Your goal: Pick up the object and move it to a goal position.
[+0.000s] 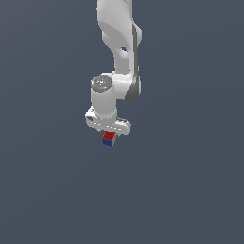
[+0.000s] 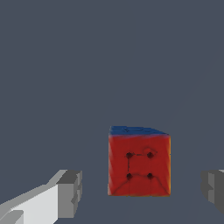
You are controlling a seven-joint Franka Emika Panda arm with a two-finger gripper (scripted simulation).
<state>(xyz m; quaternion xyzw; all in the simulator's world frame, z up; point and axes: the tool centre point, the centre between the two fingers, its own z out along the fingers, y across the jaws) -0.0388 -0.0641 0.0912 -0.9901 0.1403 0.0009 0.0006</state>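
Currently the gripper (image 2: 140, 192) is spread wide, fingers (image 2: 70, 194) clear of the cube (image 2: 139, 164) between them.

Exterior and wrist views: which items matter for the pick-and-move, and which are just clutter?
Job:
- red and blue cube, between the open jaws, not touched by either finger in the wrist view
- gripper, right over the cube in the exterior view

Lying about:
- nothing else shows; only the plain grey surface. No goal marker is visible.

White arm (image 1: 119, 43) reaching down, gripper (image 2: 140, 192) vertical, jaws spread apart
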